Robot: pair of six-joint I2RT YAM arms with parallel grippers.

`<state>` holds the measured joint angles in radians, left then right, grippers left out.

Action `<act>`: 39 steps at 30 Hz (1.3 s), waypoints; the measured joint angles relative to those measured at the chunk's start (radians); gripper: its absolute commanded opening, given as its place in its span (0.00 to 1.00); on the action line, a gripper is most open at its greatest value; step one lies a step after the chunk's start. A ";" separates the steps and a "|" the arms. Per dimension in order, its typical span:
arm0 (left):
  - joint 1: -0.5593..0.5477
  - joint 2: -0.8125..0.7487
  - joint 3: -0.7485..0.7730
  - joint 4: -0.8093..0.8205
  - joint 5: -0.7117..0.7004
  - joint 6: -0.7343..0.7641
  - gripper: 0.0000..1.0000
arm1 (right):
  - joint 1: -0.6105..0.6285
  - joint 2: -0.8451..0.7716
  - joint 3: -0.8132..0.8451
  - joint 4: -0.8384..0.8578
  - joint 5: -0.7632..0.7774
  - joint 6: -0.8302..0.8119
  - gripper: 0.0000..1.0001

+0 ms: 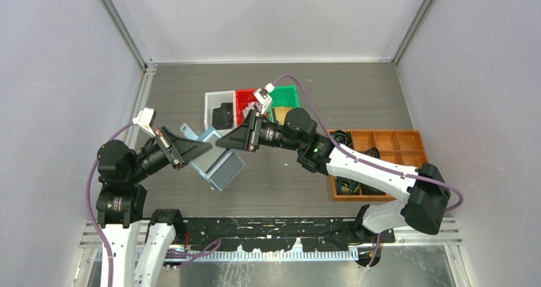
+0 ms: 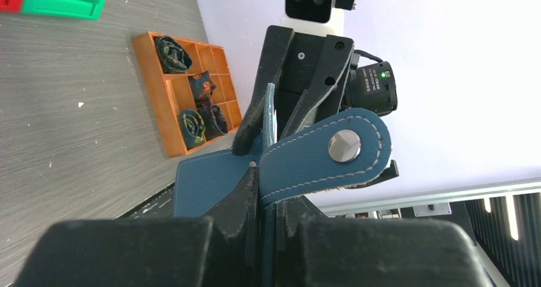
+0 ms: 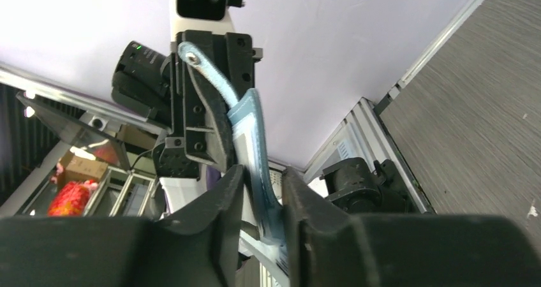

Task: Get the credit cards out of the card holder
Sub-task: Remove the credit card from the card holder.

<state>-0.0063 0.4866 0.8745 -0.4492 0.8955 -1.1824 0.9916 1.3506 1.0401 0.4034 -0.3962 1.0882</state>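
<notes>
The blue wallet (image 1: 223, 166) hangs open in the air above the tabletop (image 1: 287, 178), between the two arms, its snap tab sticking up. The left gripper (image 1: 207, 145) is clamped tight on one edge of it. The right gripper (image 1: 220, 140) has its fingers apart on either side of a lighter blue flap, with a gap showing on one side.
</notes>
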 measured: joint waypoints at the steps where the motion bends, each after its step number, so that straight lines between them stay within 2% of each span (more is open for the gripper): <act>1: 0.000 0.000 0.000 0.001 0.002 -0.004 0.00 | 0.000 0.000 0.000 0.008 -0.005 0.003 0.21; 4: 0.002 0.000 0.000 0.004 0.002 -0.012 0.03 | -0.001 0.000 0.000 0.043 -0.033 0.026 0.08; 7: 0.002 0.000 0.000 0.005 0.003 -0.011 0.05 | -0.002 -0.002 -0.003 0.052 -0.041 0.040 0.05; 12: 0.001 0.001 0.000 0.000 0.005 -0.005 0.17 | -0.003 -0.005 -0.015 0.060 -0.043 0.051 0.03; 16: 0.001 0.000 0.000 -0.005 0.005 -0.003 0.18 | -0.003 -0.009 -0.023 0.068 -0.045 0.054 0.03; 22: 0.001 0.000 0.000 -0.007 0.006 -0.007 0.14 | -0.003 -0.009 -0.024 0.068 -0.048 0.059 0.03; 26: 0.000 0.000 0.000 -0.004 0.005 -0.019 0.24 | -0.005 -0.010 -0.029 0.077 -0.051 0.066 0.03; 30: 0.000 0.000 -0.010 0.014 0.005 -0.046 0.24 | -0.005 -0.012 -0.040 0.093 -0.052 0.070 0.03; 39: 0.000 0.000 -0.016 0.042 0.005 -0.071 0.13 | -0.006 -0.016 -0.044 0.104 -0.056 0.079 0.04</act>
<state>-0.0067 0.4862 0.8581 -0.4068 0.9009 -1.2530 0.9859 1.3350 0.9962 0.5072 -0.4522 1.1667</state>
